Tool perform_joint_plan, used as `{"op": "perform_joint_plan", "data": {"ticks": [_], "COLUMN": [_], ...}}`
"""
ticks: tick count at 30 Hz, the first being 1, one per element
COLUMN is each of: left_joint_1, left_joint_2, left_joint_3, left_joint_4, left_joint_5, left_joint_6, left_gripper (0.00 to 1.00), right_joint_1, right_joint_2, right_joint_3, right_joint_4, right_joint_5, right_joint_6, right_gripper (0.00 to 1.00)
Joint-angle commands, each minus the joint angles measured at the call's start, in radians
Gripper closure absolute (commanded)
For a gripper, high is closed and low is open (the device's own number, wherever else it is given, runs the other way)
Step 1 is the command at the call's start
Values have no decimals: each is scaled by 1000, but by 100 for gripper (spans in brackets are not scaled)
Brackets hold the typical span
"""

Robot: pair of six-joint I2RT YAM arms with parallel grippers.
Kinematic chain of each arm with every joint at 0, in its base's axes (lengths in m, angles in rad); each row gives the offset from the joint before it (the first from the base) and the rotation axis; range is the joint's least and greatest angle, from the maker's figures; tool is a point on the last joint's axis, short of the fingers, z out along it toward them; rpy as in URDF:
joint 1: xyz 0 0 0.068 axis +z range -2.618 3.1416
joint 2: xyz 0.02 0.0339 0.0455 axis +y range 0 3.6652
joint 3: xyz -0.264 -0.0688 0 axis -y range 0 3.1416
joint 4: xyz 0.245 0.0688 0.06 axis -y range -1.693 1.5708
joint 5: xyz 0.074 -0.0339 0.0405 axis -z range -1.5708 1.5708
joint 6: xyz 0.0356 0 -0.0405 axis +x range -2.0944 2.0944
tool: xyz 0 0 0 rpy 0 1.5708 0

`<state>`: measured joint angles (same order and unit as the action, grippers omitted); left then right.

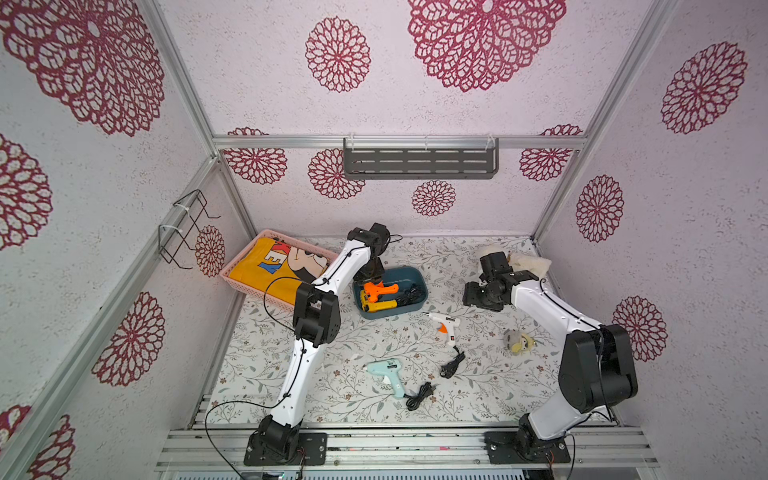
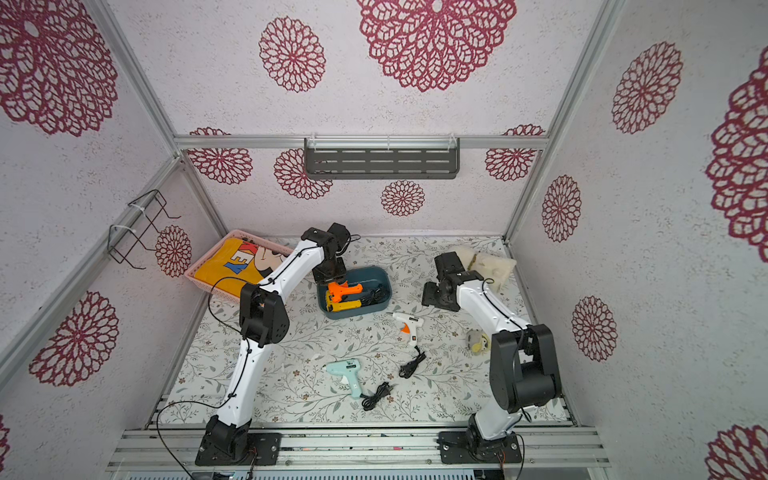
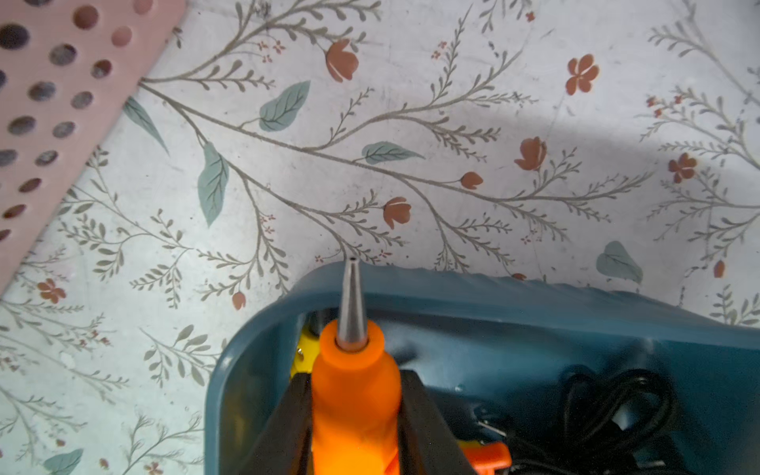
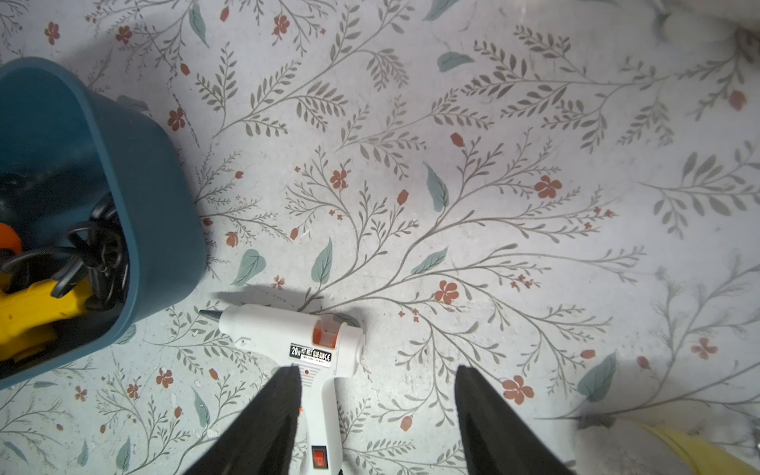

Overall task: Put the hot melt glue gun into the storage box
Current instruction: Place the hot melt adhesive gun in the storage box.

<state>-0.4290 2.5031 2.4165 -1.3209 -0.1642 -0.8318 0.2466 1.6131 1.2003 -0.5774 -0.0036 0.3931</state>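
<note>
Lowering the orange glue gun (image 3: 355,411), clamped in the left gripper (image 3: 355,382), is best done gently, with the nozzle brought inside the storage box (image 1: 390,312) rim before release. A yellow glue gun (image 1: 376,305) and black cords (image 1: 409,296) are contained in the box. Just beside the box, a white glue gun (image 4: 288,333) is faced by the partly open, empty right gripper (image 4: 376,370).

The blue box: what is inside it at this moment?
An orange glue gun, gripped by the left gripper, sits over a yellow glue gun, beside coiled black cords. These cover much of the box floor.
</note>
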Motion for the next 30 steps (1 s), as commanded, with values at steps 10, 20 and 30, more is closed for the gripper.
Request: {"op": "perform_joint_plan", "data": {"ticks": [10,20,30], "left_joint_1": [-18,-28,-46], "left_joint_2": [-14,5,-88], "left_joint_3": [-59,-48,100], "left_joint_4": [-76,-104,-127], "left_joint_5": [32,30,54], "left_joint_6": [22,45,72], "left_gripper": [84,56,31], "right_joint_1": [-4,-4,4], "right_joint_2": [20,48,34], "right_joint_3": [48,78,81], "right_joint_4": [-13,-21,-51], "right_joint_5": [-3,-8,-29], "right_joint_6": [4,-3,1], "right_gripper": [34,34,34]}}
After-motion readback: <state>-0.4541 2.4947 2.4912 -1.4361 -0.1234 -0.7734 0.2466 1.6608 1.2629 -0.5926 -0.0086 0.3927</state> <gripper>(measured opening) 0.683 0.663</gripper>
